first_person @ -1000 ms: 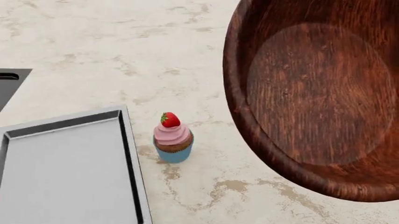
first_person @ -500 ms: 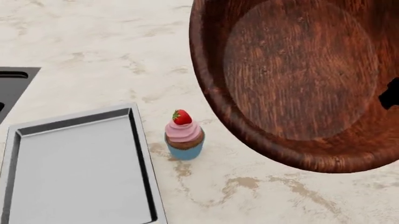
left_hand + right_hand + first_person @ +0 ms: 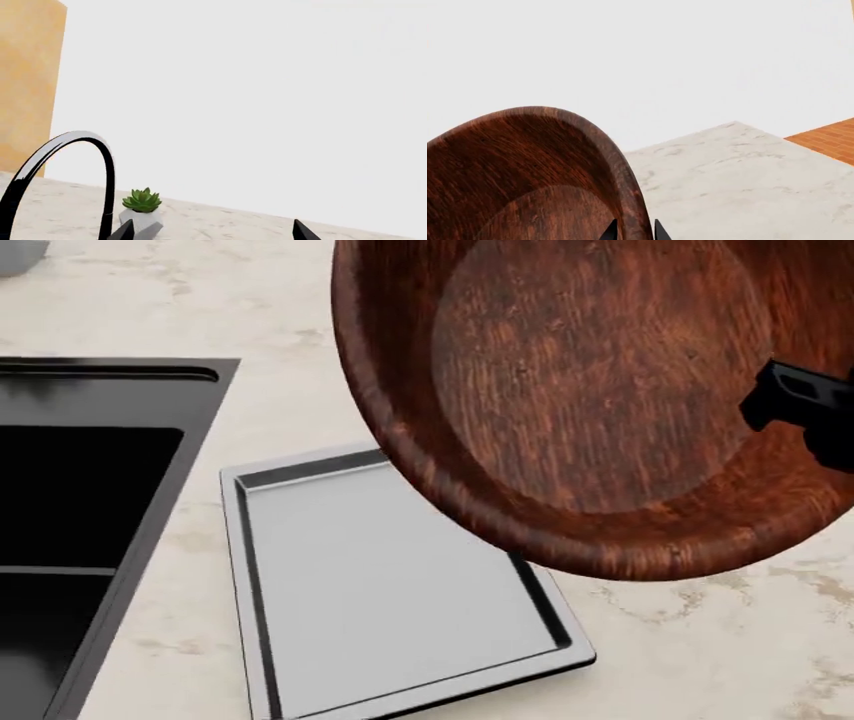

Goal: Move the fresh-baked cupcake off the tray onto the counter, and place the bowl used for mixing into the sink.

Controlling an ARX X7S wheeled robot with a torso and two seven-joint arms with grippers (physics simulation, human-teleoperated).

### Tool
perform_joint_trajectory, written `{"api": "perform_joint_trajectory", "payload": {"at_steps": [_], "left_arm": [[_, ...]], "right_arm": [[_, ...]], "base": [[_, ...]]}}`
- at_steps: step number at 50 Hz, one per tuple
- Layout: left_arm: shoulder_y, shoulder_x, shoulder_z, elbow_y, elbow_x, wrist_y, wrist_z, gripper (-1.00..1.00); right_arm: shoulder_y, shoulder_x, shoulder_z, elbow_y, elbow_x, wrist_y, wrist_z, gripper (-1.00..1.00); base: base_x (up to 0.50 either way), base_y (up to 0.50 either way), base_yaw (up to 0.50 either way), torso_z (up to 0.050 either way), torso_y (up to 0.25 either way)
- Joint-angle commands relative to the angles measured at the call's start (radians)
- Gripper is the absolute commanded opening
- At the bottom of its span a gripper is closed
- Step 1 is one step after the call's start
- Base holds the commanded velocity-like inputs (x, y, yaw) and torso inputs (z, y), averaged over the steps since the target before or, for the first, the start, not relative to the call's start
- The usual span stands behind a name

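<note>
The right wrist view shows the right gripper (image 3: 634, 231) pinching the bowl (image 3: 587, 400) rim; the left gripper (image 3: 210, 232) fingers seem apart; the sink (image 3: 80, 520) edge lies beside the tray (image 3: 387, 600).

This is a kitchen, rendered in simulation. A beige marble-look countertop (image 3: 694, 650) holds a glossy black sink (image 3: 80, 500) set into its surface, with a curved black faucet (image 3: 73, 165) arching beside it and a silver baking tray (image 3: 387, 610) lying next to the basin. A small potted succulent (image 3: 141, 207) stands on the stone against a plain white wall (image 3: 267, 100), a light wooden panel (image 3: 30, 85) rises at one end, and reddish brick-pattern flooring (image 3: 827, 137) shows past the stone's edge.
</note>
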Motion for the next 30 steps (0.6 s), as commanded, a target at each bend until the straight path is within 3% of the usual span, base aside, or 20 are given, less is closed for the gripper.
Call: {"api": "perform_joint_trajectory", "payload": {"at_steps": [1, 18, 19, 20, 21, 30], "left_arm": [[0.028, -0.011, -0.001, 0.013, 0.004, 0.019, 0.009, 1.00], [0.036, -0.030, -0.015, 0.008, 0.001, 0.019, 0.025, 1.00], [0.036, -0.032, -0.016, 0.009, 0.002, 0.019, 0.024, 1.00], [0.037, -0.032, -0.016, 0.009, 0.002, 0.018, 0.024, 1.00], [0.036, -0.033, -0.018, 0.008, -0.003, 0.019, 0.024, 1.00], [0.029, -0.047, -0.032, 0.019, -0.010, 0.014, 0.006, 1.00]], "right_arm": [[0.046, 0.007, -0.048, -0.014, -0.017, 0.015, -0.001, -1.00], [0.073, -0.001, -0.092, -0.003, -0.026, 0.014, 0.002, -1.00], [-0.077, -0.035, 0.058, -0.120, -0.149, 0.005, -0.148, -1.00], [-0.227, -0.042, 0.113, -0.135, -0.186, 0.002, -0.217, -1.00], [-0.253, -0.045, 0.130, -0.135, -0.206, -0.001, -0.244, -1.00], [-0.228, -0.045, 0.091, -0.148, -0.197, 0.003, -0.197, -1.00]], "base": [[0.00, 0.50, 0.00, 0.000, 0.000], [0.00, 0.50, 0.00, 0.000, 0.000], [0.00, 0.50, 0.00, 0.000, 0.000], [0.00, 0.50, 0.00, 0.000, 0.000], [0.00, 0.50, 0.00, 0.000, 0.000], [-0.03, 0.50, 0.00, 0.000, 0.000]]}}
